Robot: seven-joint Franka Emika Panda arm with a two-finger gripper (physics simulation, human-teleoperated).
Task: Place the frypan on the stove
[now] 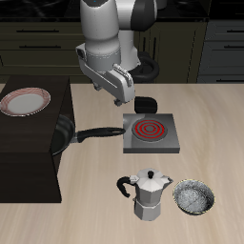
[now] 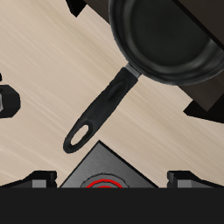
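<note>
Black frypan (image 1: 63, 134) sits partly inside a dark open-sided shelf, under its top board, at one side of the table (image 1: 114, 205), its long handle (image 2: 103, 109) reaching out over the pale wood toward the stove (image 1: 150, 134). The handle's tip stops just short of the stove's near edge. The gripper (image 1: 122, 89) hangs above that gap, farther back, touching nothing. In the wrist view the fingers (image 2: 29, 182) stand spread apart with nothing between them, the handle's looped end and the stove's red coil showing between them.

Risk, as I judge it: the handle is thin and lies at a slant, so a descent not squared to it could pinch one edge and twist the pan, or push it along the shelf. Held far out on the handle, the pan may sag and clip the shelf's edge or the stove's corner on the way across. The moka pot (image 1: 146, 195) stands toward the table's front edge, near the stove, and a low swing could knock it.

Containers: the frypan looks empty. A small speckled bowl (image 1: 193, 198) beside the moka pot looks empty as well, as does the red-rimmed plate (image 1: 26, 101) on top of the shelf farther back.
</note>
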